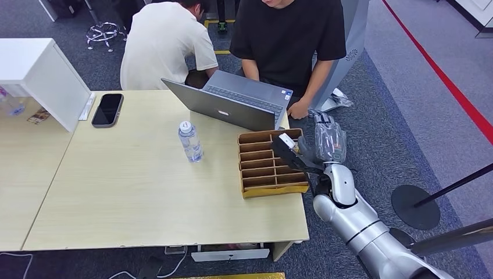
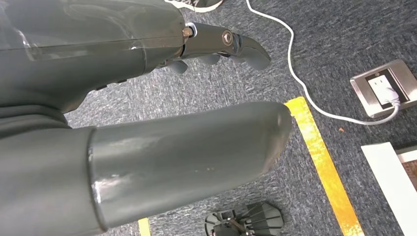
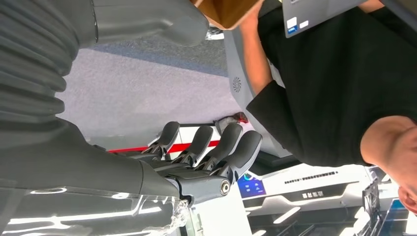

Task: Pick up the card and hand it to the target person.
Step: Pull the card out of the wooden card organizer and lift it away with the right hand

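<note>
No text is legible; the laptop (image 1: 232, 104) stickers and bottle (image 1: 190, 141) label are too small.

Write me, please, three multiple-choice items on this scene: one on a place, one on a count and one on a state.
1. Where does the water bottle stand?
A. on the table, left of the divided tray
B. inside the tray
C. on the floor

2. How many people are at the table's far side?
A. one
B. two
C. four

3. What state is the laptop in?
A. shut
B. open
C. lying upside down

Key:
1 A: the bottle stands upright on bare tabletop beside the tray.
2 B: there is one person in a white shirt and one in a black shirt.
3 B: its keyboard shows behind the raised screen.
</note>
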Controlling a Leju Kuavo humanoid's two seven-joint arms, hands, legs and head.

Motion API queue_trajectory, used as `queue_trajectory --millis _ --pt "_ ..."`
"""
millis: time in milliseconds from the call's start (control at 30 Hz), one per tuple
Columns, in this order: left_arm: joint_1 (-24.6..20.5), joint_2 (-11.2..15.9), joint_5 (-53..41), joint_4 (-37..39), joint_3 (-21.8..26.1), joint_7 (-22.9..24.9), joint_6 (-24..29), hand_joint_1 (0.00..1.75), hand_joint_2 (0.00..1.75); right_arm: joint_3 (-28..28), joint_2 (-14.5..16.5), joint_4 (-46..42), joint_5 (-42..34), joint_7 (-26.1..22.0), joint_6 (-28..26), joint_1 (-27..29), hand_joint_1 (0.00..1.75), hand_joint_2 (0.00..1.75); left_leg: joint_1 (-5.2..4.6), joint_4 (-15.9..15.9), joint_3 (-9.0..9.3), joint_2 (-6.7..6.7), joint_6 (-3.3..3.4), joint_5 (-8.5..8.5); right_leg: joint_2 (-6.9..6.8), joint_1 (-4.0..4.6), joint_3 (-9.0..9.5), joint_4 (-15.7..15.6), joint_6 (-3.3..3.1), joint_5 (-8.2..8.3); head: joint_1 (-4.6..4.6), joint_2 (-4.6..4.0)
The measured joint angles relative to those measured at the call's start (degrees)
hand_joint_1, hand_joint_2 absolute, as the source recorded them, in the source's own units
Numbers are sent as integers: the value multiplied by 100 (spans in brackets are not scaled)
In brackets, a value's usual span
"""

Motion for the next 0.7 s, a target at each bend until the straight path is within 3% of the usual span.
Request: queue_trajectory --millis 700 --pt "18 0 2 0 0 0 1 0 0 62 -95 -78 32 12 87 65 72 175 0 0 0 0 0 0 0 0 0 0 0 0 1 0"
